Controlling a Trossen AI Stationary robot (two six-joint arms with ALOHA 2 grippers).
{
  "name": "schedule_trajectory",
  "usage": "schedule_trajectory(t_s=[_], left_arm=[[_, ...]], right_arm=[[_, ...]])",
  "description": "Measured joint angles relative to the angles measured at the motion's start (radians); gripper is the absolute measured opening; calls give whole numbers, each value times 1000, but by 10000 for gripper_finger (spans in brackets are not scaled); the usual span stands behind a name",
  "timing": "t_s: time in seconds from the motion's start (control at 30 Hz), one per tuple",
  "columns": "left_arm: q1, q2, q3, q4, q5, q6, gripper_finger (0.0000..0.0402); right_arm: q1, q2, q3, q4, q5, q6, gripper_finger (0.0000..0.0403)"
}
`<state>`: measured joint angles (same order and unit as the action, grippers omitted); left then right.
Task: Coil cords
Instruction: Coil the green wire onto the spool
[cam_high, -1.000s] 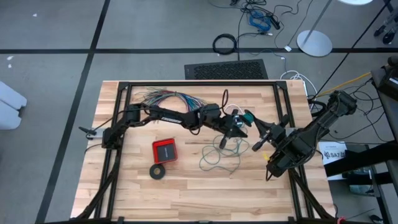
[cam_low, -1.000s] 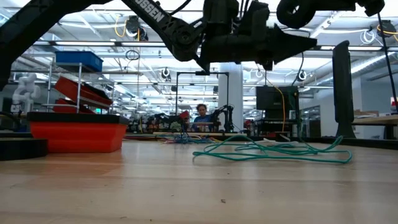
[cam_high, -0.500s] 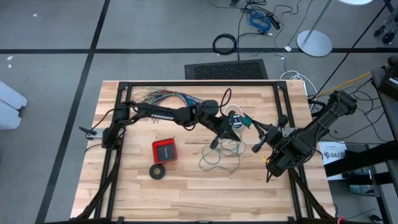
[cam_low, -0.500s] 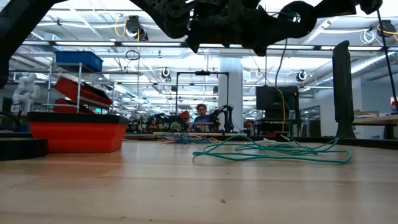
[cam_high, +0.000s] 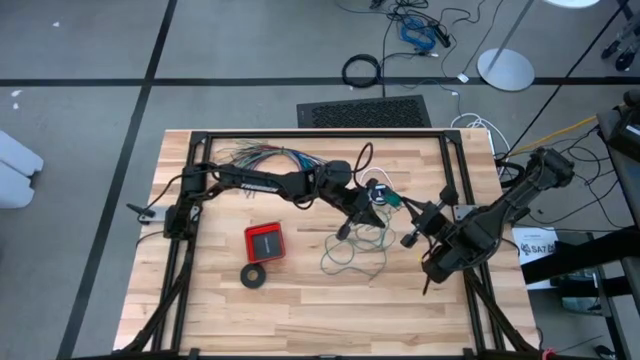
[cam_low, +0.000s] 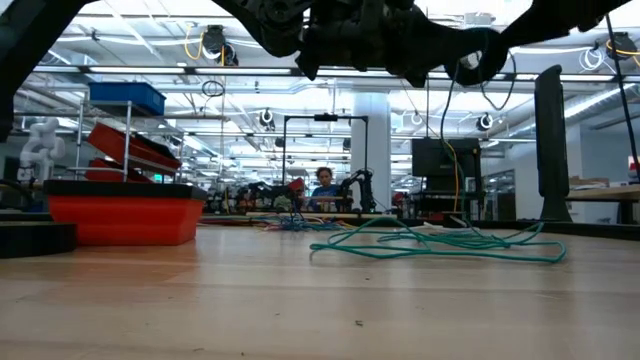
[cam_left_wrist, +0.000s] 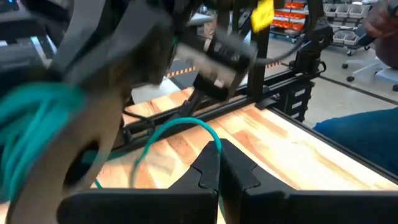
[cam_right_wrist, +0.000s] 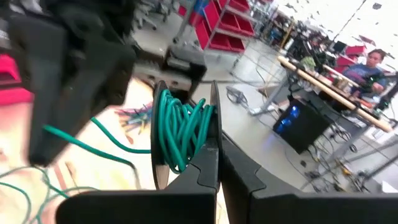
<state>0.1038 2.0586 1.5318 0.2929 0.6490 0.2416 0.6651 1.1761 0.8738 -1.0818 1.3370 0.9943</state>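
The left claw (cam_high: 348, 228), above the middle of the tabletop (cam_high: 300, 310), is closed with its fingertips pinching a strand of the teal-green wire (cam_high: 352, 252). The right claw (cam_right_wrist: 217, 163) is closed too, gripping a small wound bundle of that wire (the loops sit against its fingers). The rest lies in a loose tangle on the tabletop, between both arms.

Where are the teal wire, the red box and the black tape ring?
teal wire (cam_high: 352, 252), high view, on the loose loops lying on the table.
red box (cam_high: 265, 241), high view, centre of its top.
black tape ring (cam_high: 254, 276), high view, on the ring's band.
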Motion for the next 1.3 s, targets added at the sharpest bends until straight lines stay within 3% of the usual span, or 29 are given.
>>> schedule_trajectory(t_s=[0.13, 0.33, 0.47, 0.67, 0.87, 1.13, 1.3], left_arm=[[-5, 0, 0, 4, -3, -1, 0], [10, 0, 0, -79, -9, -22, 0], [33, 0, 0, -191, -103, -1, 0], [77, -16, 0, -277, -147, 0, 0], [91, -110, 0, -322, -238, 46, 0], [106, -217, 1, -540, -412, 147, 0], [106, -245, 1, -578, -468, 163, 0]], right_arm=[[-31, 26, 0, 17, -37, -36, 0], [-14, 30, 0, 10, -4, -5, 0], [12, 21, 0, 9, 38, 17, 0], [24, 13, 0, 8, 32, 25, 0], [24, 13, 0, 7, -7, 26, 0], [24, 13, 0, 7, 27, 24, 0], [14, 13, 0, 7, -26, 8, 0]])
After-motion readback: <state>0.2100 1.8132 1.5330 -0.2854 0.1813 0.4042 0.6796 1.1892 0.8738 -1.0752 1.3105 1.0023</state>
